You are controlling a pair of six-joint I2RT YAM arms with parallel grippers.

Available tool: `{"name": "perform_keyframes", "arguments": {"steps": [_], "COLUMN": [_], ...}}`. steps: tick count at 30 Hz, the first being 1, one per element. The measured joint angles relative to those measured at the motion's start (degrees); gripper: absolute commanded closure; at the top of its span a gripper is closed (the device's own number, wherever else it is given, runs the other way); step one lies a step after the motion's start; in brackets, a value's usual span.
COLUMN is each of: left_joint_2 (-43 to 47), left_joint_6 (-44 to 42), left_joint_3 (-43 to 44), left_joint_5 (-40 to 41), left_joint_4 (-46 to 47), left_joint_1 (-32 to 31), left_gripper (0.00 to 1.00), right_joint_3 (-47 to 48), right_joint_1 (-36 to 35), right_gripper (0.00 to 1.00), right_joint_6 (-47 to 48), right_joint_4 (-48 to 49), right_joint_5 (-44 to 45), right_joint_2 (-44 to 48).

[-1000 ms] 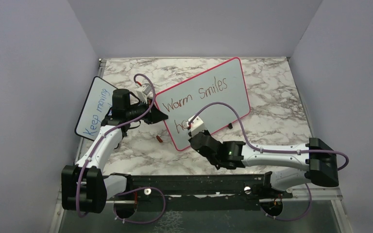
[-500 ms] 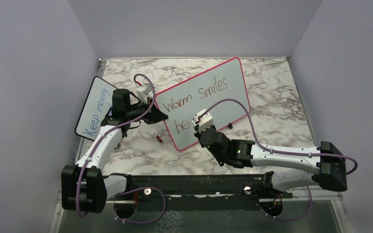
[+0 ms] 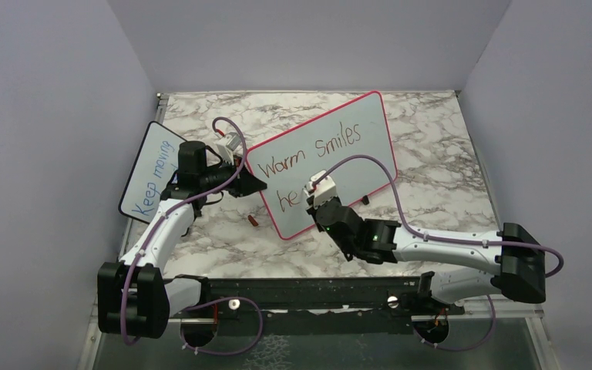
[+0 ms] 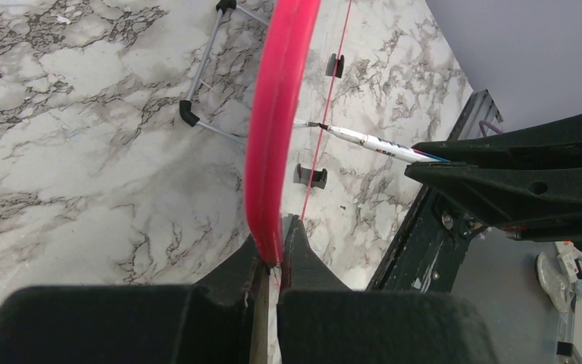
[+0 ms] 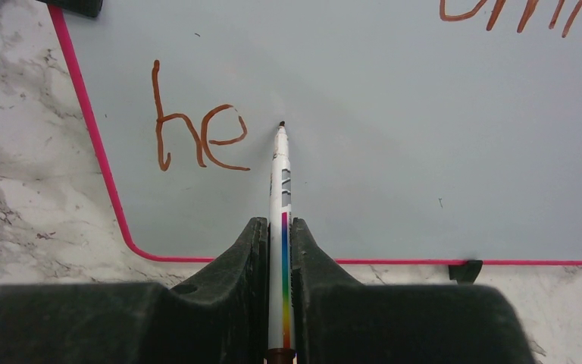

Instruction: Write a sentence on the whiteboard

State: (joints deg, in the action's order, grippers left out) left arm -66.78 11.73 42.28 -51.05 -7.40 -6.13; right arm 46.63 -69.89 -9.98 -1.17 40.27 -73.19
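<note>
We read "Warm Smiles" above "he", the sentence in red-brown on the whiteboard, which stands tilted mid-table, while the smaller board to its left says "Keep moving" in blue. Our right gripper has its fingers clamped on a rainbow-striped marker whose label is unreadable, tip at the board just right of "he". Our left gripper pinches the pink frame, with a small red piece on the table nearby.
</note>
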Motion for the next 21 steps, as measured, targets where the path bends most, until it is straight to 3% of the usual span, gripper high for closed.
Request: {"name": "perform_keyframes", "arguments": {"steps": [21], "left_joint_2": [-0.4], "left_joint_6": [0.1], "left_joint_3": [0.0], "left_joint_5": [0.0], "left_joint_4": [0.3], "left_joint_1": [0.0], "left_gripper": [1.00], "right_joint_3": [0.0], "right_joint_1": [0.3], "right_gripper": [0.99], "right_joint_6": [1.3], "right_joint_4": [2.1], "right_joint_5": [-0.9], "right_joint_2": [-1.2]}}
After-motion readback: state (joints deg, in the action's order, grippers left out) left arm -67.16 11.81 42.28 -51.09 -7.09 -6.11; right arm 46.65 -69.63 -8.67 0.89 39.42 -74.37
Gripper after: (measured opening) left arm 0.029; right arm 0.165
